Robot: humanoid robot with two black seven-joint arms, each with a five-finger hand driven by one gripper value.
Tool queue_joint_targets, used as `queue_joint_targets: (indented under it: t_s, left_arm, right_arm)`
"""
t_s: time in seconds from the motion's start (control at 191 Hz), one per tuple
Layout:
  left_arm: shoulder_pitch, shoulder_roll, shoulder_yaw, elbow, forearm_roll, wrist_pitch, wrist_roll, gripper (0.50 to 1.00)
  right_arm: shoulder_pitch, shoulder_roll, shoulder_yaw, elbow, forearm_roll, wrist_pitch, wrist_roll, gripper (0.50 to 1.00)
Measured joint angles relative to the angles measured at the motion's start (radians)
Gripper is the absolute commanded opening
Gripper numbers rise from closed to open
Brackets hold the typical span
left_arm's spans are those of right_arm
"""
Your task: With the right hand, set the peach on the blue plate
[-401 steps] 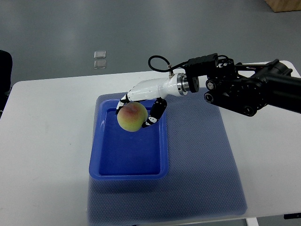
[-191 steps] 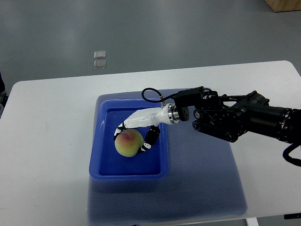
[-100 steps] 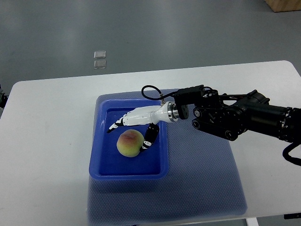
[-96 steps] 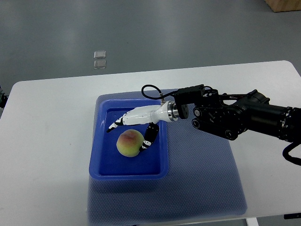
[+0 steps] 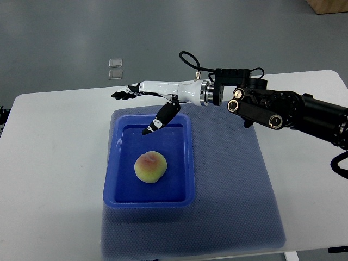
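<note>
A yellow-pink peach (image 5: 150, 167) lies inside the blue rectangular plate (image 5: 186, 157), near its middle. My right hand (image 5: 136, 109) hangs above the plate's far edge, apart from the peach. Its fingers (image 5: 123, 92) are stretched out flat toward the left and its thumb (image 5: 157, 122) points down over the plate. It holds nothing. The right arm (image 5: 283, 106) comes in from the right edge. The left arm is out of view.
The plate sits on a blue mesh mat (image 5: 234, 185) on a white table (image 5: 54, 163). Two small clear squares (image 5: 115, 68) lie on the grey floor beyond the table. A brown box corner (image 5: 329, 5) shows at the top right.
The right hand lowered the peach into the plate, opened its fingers and let go. It has since lifted up and back toward the plate's far edge. The peach stays in the plate.
</note>
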Motion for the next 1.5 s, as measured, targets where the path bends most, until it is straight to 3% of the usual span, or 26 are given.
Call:
queue_joint_targets:
  t_s: [0.089,0.309,0.497,1.036,1.502]
  left_arm:
    - [0.0,0.0,0.0,0.0,0.0,0.0,0.0,1.0]
    - [0.0,0.0,0.0,0.0,0.0,0.0,0.0,1.0]
    - [0.0,0.0,0.0,0.0,0.0,0.0,0.0,1.0]
    - [0.0,0.0,0.0,0.0,0.0,0.0,0.0,1.0]
    - [0.0,0.0,0.0,0.0,0.0,0.0,0.0,1.0]
  right_arm:
    - [-0.016,-0.028,0.046,-0.002,0.084,-0.003,-0.022,0.928]
    - [-0.15,-0.064,0.225,-0.011,0.312,-0.02,-0.173,0.928]
    - [-0.274,-0.055,0.398,-0.015,0.416,-0.051,-0.249,0.928]
    - [-0.444,-0.051,0.473,-0.135,0.807,-0.042,-0.281,0.928]
    - [-0.449,-0.049,0.473,-0.154,0.835,-0.053,-0.268,0.928]
